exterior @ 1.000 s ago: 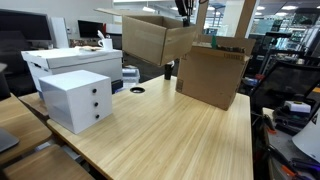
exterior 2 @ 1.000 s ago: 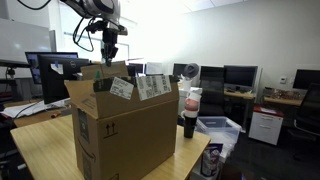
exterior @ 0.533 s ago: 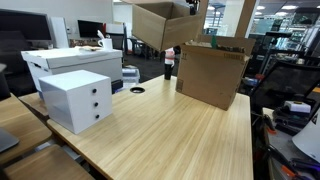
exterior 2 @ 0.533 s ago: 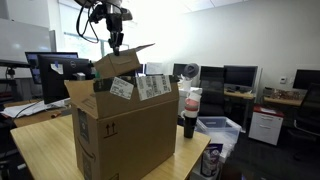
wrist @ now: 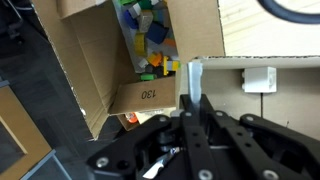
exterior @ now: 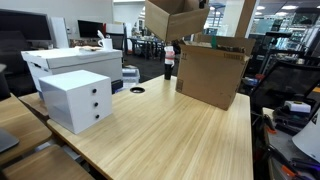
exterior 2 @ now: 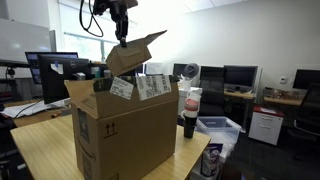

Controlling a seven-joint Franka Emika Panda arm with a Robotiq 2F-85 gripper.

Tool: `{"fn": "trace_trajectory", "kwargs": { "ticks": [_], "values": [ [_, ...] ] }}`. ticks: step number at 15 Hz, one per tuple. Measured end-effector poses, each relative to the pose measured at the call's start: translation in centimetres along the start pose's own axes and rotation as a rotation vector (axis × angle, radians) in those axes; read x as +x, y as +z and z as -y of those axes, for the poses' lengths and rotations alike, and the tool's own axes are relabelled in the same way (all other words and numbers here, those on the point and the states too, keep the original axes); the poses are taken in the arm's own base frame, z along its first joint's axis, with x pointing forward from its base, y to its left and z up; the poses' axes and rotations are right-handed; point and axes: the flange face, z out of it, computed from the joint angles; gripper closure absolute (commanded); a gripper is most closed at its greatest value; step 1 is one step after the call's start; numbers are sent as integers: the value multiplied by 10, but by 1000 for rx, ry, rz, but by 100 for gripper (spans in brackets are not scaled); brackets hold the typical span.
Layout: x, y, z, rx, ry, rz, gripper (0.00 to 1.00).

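Note:
A large cardboard box (exterior: 212,78) stands on the wooden table (exterior: 160,135); it also shows in an exterior view (exterior 2: 125,125). My gripper (exterior 2: 122,32) is above the box, shut on the edge of a smaller cardboard box (exterior 2: 136,52), and holds it raised and tilted. In an exterior view the raised smaller box (exterior: 172,20) hangs from the gripper (exterior: 201,4) at the top edge. In the wrist view the gripper (wrist: 194,108) pinches the smaller box's thin edge (wrist: 194,76). The open box (wrist: 100,70) holds several colourful toy blocks (wrist: 150,40).
A white drawer unit (exterior: 76,100) and a white case (exterior: 70,62) stand on the table. A dark bottle (exterior 2: 189,115) stands beside the box, also seen in an exterior view (exterior: 169,66). Monitors (exterior 2: 240,78) and desks are behind.
The gripper has risen with the smaller box in it. The smaller box, already raised and tilted, has been lifted higher above the large one.

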Motion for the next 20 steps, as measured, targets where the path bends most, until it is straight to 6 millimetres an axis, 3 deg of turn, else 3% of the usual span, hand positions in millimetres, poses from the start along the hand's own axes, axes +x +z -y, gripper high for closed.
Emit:
{"fn": "trace_trajectory", "kwargs": {
  "ticks": [12, 20],
  "values": [
    [4, 1, -25, -125, 115, -25, 95],
    [-14, -34, -61, -243, 194, -61, 95]
  ]
}}
